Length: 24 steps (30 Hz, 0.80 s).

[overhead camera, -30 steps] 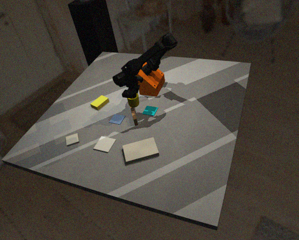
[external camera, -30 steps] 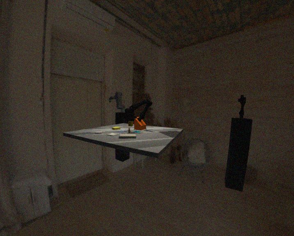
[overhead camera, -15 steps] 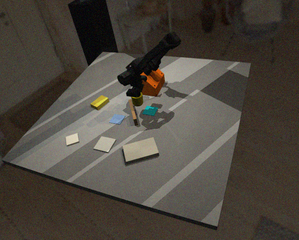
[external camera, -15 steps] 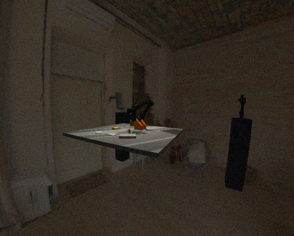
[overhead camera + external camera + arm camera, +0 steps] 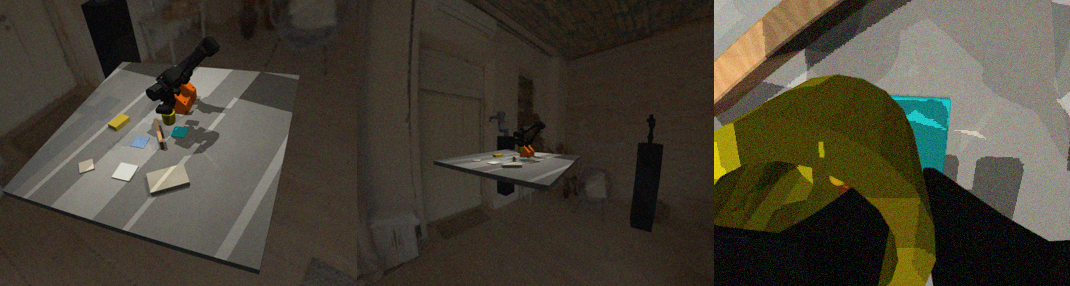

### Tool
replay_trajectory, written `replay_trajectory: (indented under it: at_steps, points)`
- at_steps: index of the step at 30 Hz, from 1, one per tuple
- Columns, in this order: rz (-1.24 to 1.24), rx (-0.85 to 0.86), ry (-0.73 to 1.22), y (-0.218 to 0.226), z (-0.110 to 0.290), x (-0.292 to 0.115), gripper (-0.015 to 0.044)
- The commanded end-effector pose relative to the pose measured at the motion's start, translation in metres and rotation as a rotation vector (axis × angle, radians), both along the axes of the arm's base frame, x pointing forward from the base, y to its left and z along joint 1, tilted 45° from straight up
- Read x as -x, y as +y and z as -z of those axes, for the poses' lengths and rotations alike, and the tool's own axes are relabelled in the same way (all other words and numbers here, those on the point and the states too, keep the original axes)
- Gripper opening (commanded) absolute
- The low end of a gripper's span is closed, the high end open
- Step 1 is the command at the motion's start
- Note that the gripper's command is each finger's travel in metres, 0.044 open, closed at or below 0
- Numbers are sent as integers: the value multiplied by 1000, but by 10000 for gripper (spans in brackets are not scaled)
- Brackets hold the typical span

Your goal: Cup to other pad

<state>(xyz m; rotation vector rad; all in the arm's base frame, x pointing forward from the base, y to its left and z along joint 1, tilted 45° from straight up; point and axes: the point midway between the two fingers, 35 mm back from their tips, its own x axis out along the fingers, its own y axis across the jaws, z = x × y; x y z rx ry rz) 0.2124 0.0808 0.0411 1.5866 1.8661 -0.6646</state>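
Your gripper is clamped on the yellow cup, its black fingers pinching the cup's wall. The cup hangs off the table, near the orange base block and above the far end of the wooden bar.

In the wrist view the cup appears tilted toward the camera; one small orange marble shows inside, close to the rim. Other contents cannot be made out.

The teal pad lies just beyond the bar, on the right in the top view, partly hidden behind the cup in the wrist view. The light blue pad lies on the bar's other side. The bar stands between the two pads, edge-up and running lengthwise between them.

Other items sit well apart from the cup: a yellow block to the left, a small tan tile, a white tile and a large beige slab nearer the table's front. A dark pillar stands behind the table.
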Motion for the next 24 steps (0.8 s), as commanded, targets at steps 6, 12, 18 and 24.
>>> replay_trajectory:
  at_steps: [6,12,18,24]
  points:
    - [4,-5,5,8,-9,10,0]
    - [4,-5,5,12,-15,16,0]
    - [4,-6,6,17,-20,23,0]
    - [4,-6,6,20,-20,25,0]
